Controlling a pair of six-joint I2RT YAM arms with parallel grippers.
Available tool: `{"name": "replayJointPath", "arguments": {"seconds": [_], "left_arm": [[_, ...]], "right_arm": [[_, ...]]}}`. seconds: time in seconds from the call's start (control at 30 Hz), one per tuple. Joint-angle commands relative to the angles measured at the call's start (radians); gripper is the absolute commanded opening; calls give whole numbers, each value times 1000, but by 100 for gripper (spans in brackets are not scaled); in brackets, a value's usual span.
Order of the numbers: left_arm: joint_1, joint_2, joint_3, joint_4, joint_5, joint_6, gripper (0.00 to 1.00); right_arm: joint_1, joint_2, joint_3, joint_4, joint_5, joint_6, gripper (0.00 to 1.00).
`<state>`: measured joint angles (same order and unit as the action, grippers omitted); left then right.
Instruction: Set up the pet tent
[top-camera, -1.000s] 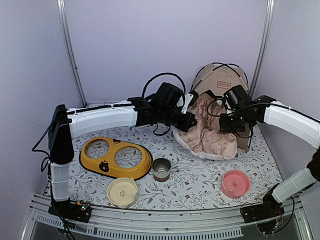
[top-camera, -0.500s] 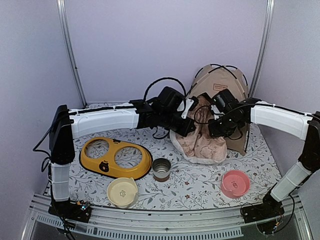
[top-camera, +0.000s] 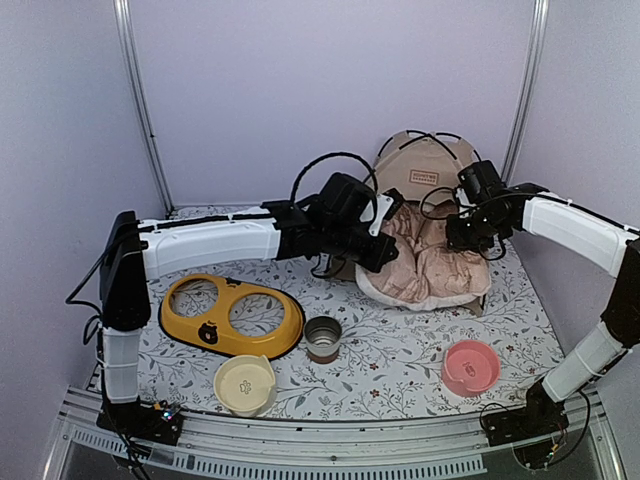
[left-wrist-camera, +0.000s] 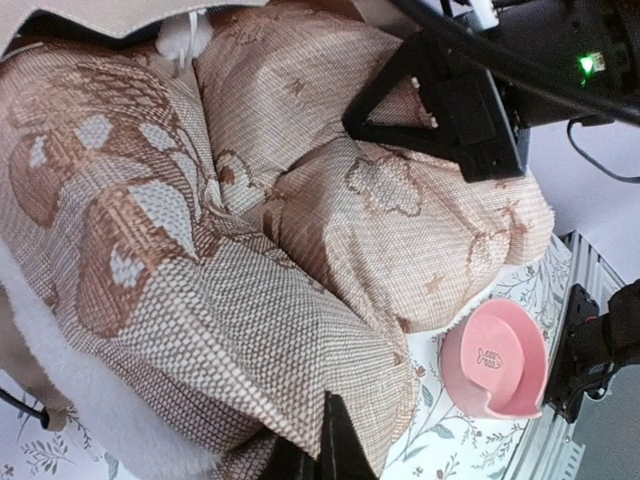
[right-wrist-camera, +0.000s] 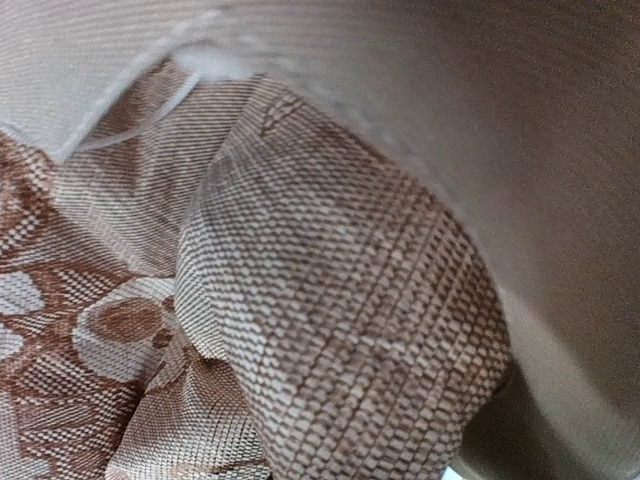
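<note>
The pet tent, tan fabric with thin black crossed poles and a brown label patch, stands at the back right with its opening facing me. The pinkish-beige patterned cushion lies in its mouth, bunched into folds. My left gripper is shut on the cushion's left edge; in the left wrist view a fold of cushion drapes over my black finger. My right gripper is shut on the cushion's right side, under the tent's rim. The right wrist view shows only cushion and tent fabric. A white pom-pom hangs above.
A yellow two-hole bowl holder, a metal cup and a cream bowl sit front left. A pink bowl sits front right, also in the left wrist view. Purple walls stand close behind the tent.
Both grippers carried the cushion back and right into the tent's mouth. The cushion now lies lower and flatter. The tent has tipped more upright.
</note>
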<state>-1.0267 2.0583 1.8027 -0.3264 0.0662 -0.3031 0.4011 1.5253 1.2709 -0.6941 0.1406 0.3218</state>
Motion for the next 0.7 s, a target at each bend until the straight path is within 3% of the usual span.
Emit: {"name": "replayJointPath", "arguments": {"seconds": [0.0, 0.23, 0.4, 0.5, 0.6, 0.67], "left_arm": [[2, 47, 107, 21, -7, 21, 0], [83, 209, 308, -20, -2, 10, 0], [70, 294, 379, -5, -102, -27, 0], [65, 314, 377, 7, -146, -57, 0], [63, 309, 367, 8, -190, -74, 0], [63, 293, 346, 12, -226, -81, 0]], "right_arm": [[-41, -33, 6, 64, 119, 65, 4], [-40, -114, -83, 116, 104, 96, 17], [-12, -112, -43, 107, 63, 63, 65], [35, -114, 6, 62, 100, 50, 88], [81, -128, 34, 5, 154, 43, 99], [99, -152, 42, -30, 182, 52, 99]]}}
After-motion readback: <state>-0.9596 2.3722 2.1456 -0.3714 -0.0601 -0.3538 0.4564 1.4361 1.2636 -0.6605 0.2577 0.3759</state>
